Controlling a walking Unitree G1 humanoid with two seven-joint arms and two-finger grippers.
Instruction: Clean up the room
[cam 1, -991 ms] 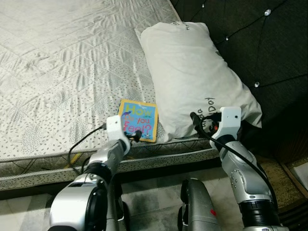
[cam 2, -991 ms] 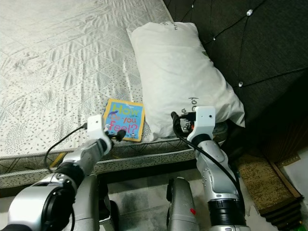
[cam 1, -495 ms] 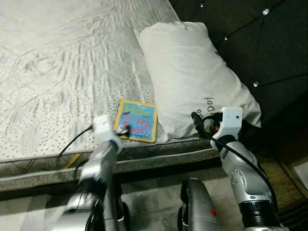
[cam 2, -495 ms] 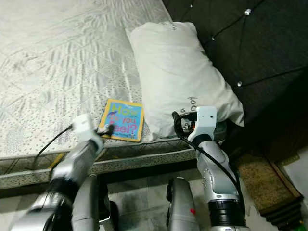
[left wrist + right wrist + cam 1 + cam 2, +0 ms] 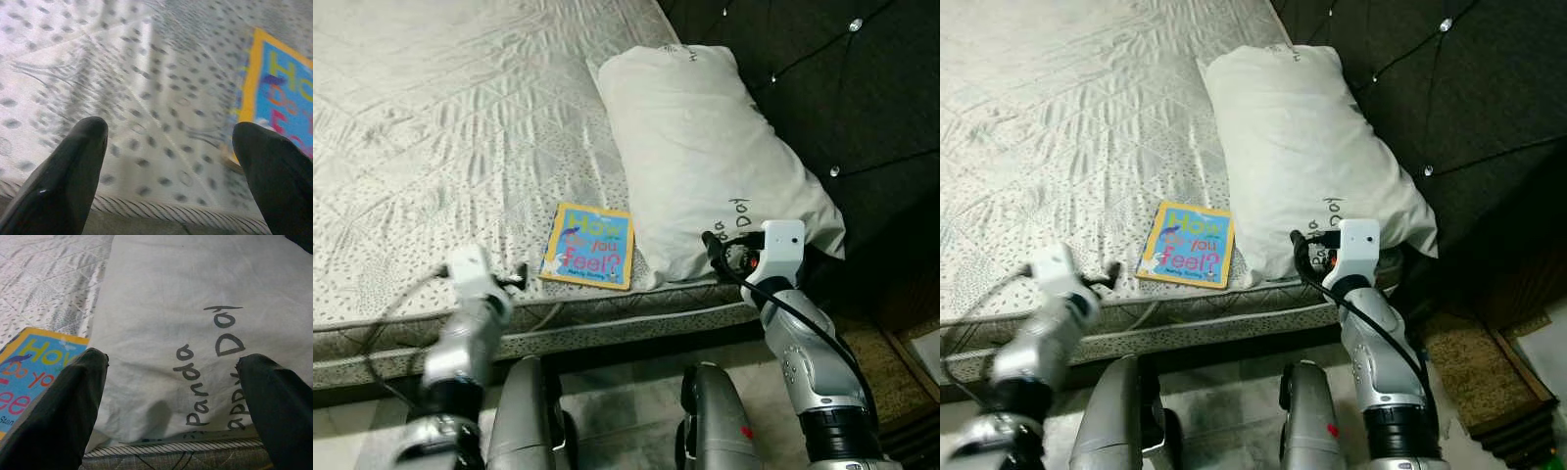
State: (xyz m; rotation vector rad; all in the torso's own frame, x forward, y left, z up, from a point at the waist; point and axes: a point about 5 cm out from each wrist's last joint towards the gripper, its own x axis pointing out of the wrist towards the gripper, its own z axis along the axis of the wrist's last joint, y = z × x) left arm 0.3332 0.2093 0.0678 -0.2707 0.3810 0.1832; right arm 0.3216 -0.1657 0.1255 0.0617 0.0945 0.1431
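Observation:
A children's book (image 5: 587, 258) with a blue cover and yellow border lies flat near the mattress's front edge, against the white pillow (image 5: 705, 147). My left gripper (image 5: 517, 278) hovers low over the mattress edge just left of the book, open, nothing between its fingers. In the left wrist view the left gripper (image 5: 168, 127) frames dotted fabric, with the book (image 5: 283, 93) beside one finger. My right gripper (image 5: 713, 243) is open at the pillow's near corner. The right wrist view has the pillow (image 5: 195, 308) ahead of the right gripper (image 5: 173, 357), lettered "Panda", and the book (image 5: 34, 367) beside it.
The grey quilted mattress (image 5: 431, 117) stretches far to the left. A dark tufted headboard (image 5: 822, 88) rises behind the pillow. Below the bed edge lie tiled floor (image 5: 626, 392) and a brown rug (image 5: 881, 352) at the right.
My left arm has swung left, and its gripper has drawn away from the book's near edge to the bare mattress beside it. The book and the right arm stay put.

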